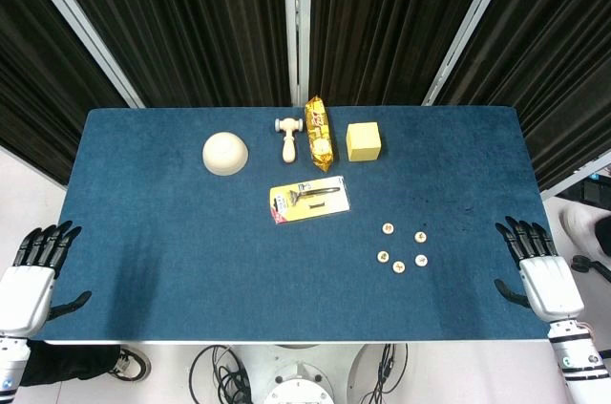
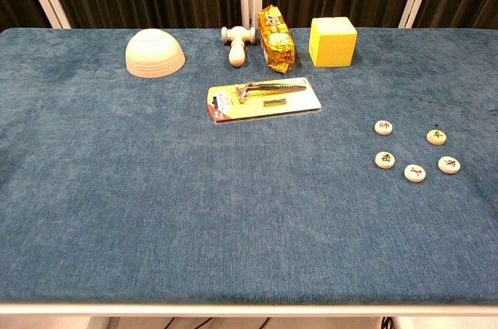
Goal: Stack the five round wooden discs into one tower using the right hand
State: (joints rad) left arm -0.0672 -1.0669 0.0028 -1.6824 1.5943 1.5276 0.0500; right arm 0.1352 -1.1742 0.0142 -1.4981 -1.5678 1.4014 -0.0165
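Several small round wooden discs lie flat and apart in a loose ring on the blue table (image 1: 172,232), right of centre: one disc (image 1: 389,228) at the far left of the ring, another disc (image 1: 399,266) nearest me. The chest view shows the same ring, from the far-left disc (image 2: 384,127) to the near disc (image 2: 415,173). None is stacked. My right hand (image 1: 540,276) hovers at the table's right front corner, fingers spread, holding nothing, well right of the discs. My left hand (image 1: 29,279) hangs off the left front corner, also empty. Neither hand shows in the chest view.
Along the back stand an upturned cream bowl (image 1: 225,153), a wooden mallet (image 1: 288,136), a yellow snack packet (image 1: 319,133) and a yellow cube (image 1: 364,141). A carded peeler (image 1: 309,200) lies mid-table.
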